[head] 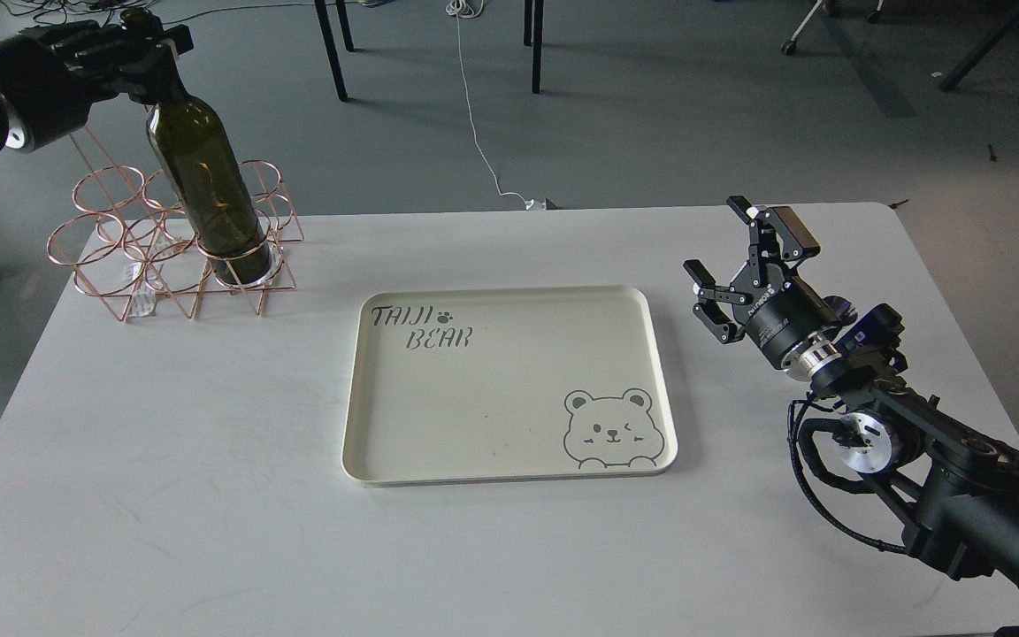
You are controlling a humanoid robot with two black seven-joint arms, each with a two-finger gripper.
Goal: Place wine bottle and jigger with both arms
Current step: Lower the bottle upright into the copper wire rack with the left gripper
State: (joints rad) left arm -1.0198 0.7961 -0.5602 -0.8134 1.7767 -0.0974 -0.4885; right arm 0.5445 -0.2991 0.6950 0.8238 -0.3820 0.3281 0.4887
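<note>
The dark olive-green wine bottle (207, 188) stands nearly upright, leaning slightly, with its base inside a front ring of the copper wire rack (120, 257) at the table's back left. My left gripper (142, 51) is shut on the bottle's neck at the top left of the head view. My right gripper (735, 257) is open and empty above the table, right of the cream tray (509, 442). The jigger is not in view.
The cream tray with "TAIJI BEAR" lettering and a bear drawing lies in the middle of the white table (164, 495). Chair and table legs (333, 49) and a white cable (474, 124) are on the floor beyond the table.
</note>
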